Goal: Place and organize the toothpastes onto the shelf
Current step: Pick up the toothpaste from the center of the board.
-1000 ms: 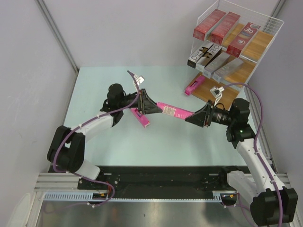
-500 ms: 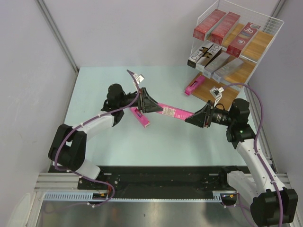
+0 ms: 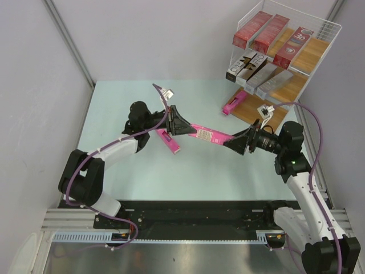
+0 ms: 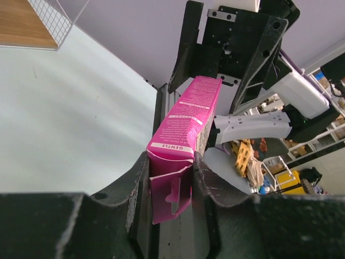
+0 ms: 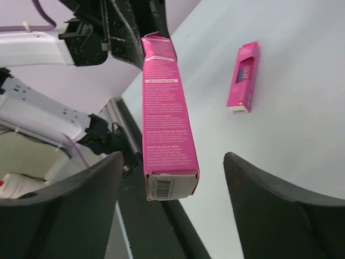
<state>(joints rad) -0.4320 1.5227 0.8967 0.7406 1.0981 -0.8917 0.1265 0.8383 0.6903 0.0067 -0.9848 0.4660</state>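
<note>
A pink toothpaste carton (image 3: 208, 135) hangs level above the table between both arms. My left gripper (image 3: 183, 127) is shut on its left end; in the left wrist view the carton (image 4: 188, 116) is clamped between the fingers (image 4: 141, 167). My right gripper (image 3: 235, 141) stands open around the other end, and the carton (image 5: 164, 118) floats free between its wide-apart fingers (image 5: 91, 186). A second pink carton (image 3: 170, 142) lies on the table below. A third (image 3: 234, 104) rests on the lowest board of the shelf (image 3: 325, 25).
Three dark red cartons (image 3: 259, 31) fill the top board and silver-grey ones (image 3: 265, 77) the middle board. The shelf stands at the far right corner. Grey walls close in the table on the left and at the back.
My left gripper has closed onto the carton's left end. My right gripper has let go of the other end, opened wide and drawn back a little.
</note>
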